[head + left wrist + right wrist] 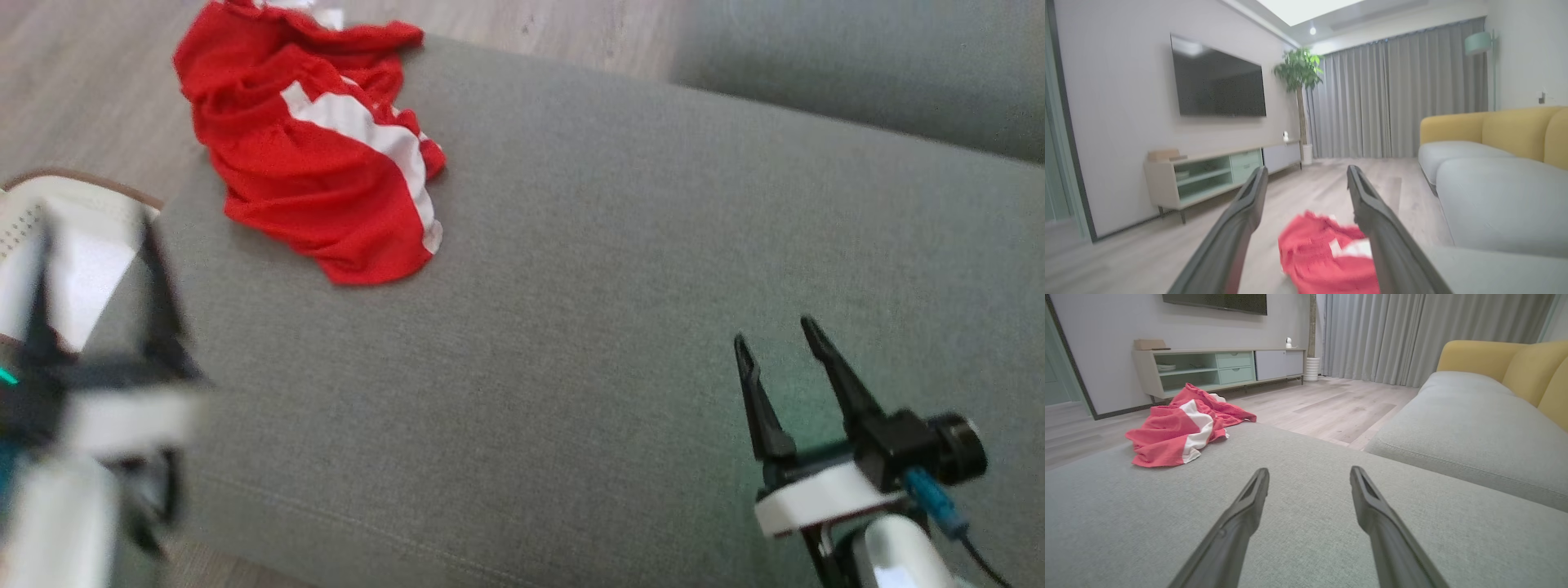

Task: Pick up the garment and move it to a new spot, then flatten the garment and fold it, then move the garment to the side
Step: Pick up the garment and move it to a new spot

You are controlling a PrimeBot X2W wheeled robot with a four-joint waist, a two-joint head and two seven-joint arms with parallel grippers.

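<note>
no readable text, labels or signs

A grey sofa (612, 286) fills the foreground, with a yellow back (1515, 126). Across the wood floor (1331, 404), a TV (1218, 81) hangs on the wall above a low cabinet (1220, 367) (pale green drawers, open shelves). A plant (1298, 71) stands beside grey curtains (1396, 98). A mint lamp (1479, 43) rises above the sofa.
</note>
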